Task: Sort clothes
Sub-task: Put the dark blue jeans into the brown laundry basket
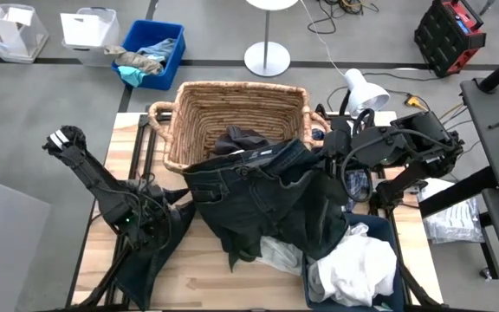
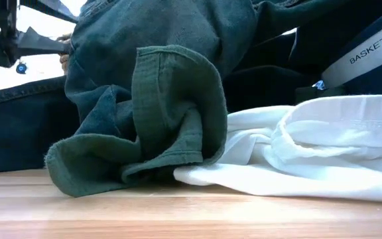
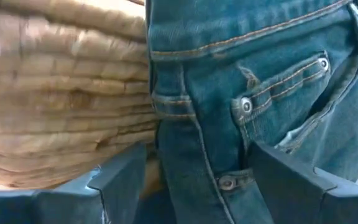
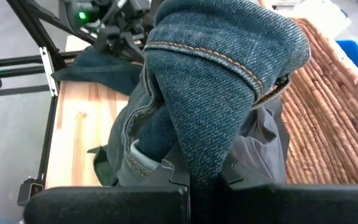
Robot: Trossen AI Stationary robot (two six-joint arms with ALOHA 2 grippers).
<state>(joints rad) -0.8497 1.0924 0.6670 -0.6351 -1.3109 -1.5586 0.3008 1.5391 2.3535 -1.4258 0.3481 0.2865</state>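
Observation:
Dark blue jeans (image 1: 258, 186), one of the clothes, lie spread from the wicker basket's near rim (image 1: 232, 160) down over the table and other clothes. My right gripper (image 4: 204, 177) is shut on them by the basket's right corner (image 1: 329, 143). My left gripper (image 3: 194, 155) stands open at the jeans' left side (image 1: 178, 195), one finger on either side of their edge, by the small front pocket (image 3: 247, 106). A dark garment (image 1: 236, 139) lies inside the basket. On the table a dark green garment (image 2: 151, 119) rests next to a white one (image 2: 297, 153). My right gripper pinches a fold of the denim (image 4: 194, 149) between its two shut fingers. The cloth bulges up over the fingertips and hides the exact spot. The fingers come from the table's right side, slanting down. That part is lifted; the rest lies on the basket rim and table. My left gripper: whether its fingers touch the jeans I cannot tell.
A blue bin (image 1: 379, 230) marked BASKET 7 (image 2: 370, 50) at the near right holds white clothes (image 1: 358, 269). A dark garment (image 1: 145, 251) hangs at the near left. A white lamp (image 1: 362, 87) stands by the basket's right; a blue bin of rags (image 1: 150, 52) is on the floor.

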